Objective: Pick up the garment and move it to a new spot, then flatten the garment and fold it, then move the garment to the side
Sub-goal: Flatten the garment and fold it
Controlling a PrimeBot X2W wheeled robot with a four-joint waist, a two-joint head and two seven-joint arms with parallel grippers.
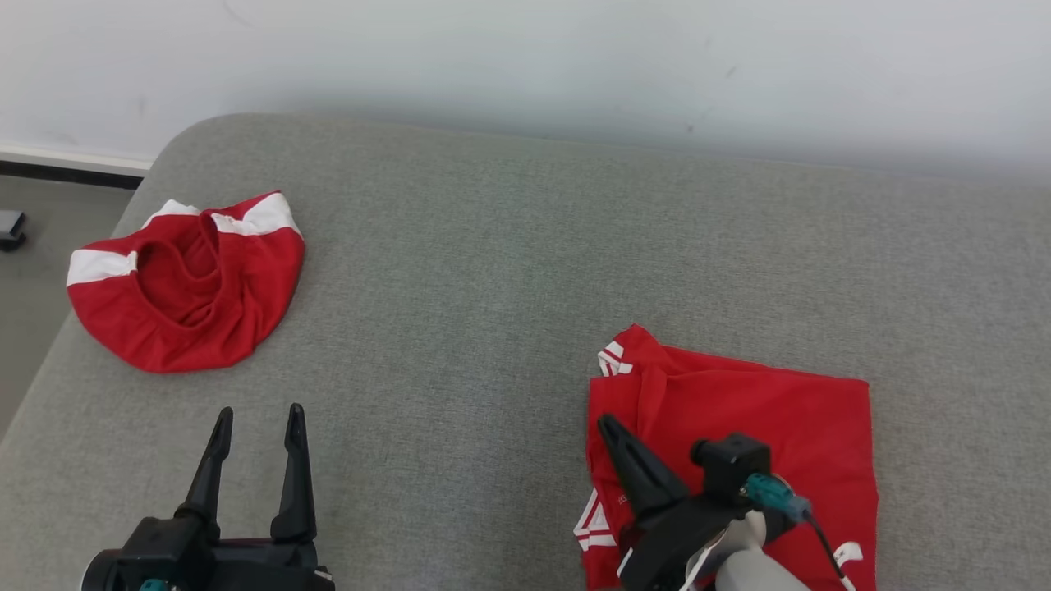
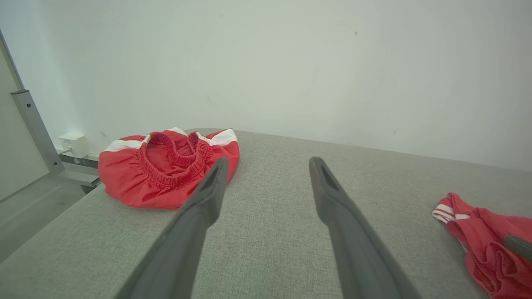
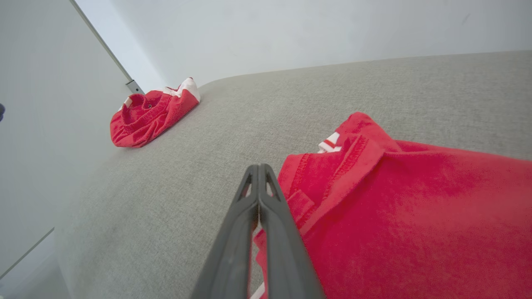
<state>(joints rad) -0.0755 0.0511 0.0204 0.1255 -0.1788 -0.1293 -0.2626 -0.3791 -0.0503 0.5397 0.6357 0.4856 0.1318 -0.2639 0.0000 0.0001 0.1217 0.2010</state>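
The folded red jersey (image 1: 764, 410) lies at the lower right of the head view on the grey upholstered surface (image 1: 460, 287). Its near edge is cut off by the frame, and its white markings are too hidden to read. The right gripper (image 1: 609, 425) covers the jersey's left part, jaws pressed together, with no cloth visible between the tips. At lower left, the left gripper (image 1: 259, 414) has its jaws spread. Crumpled red shorts (image 1: 189, 287) sit at upper left.

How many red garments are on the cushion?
2. A folded red shirt lies at the near right of the cushion, under the right gripper; crumpled red shorts sit at its far left corner. Nothing suggests another is hidden.
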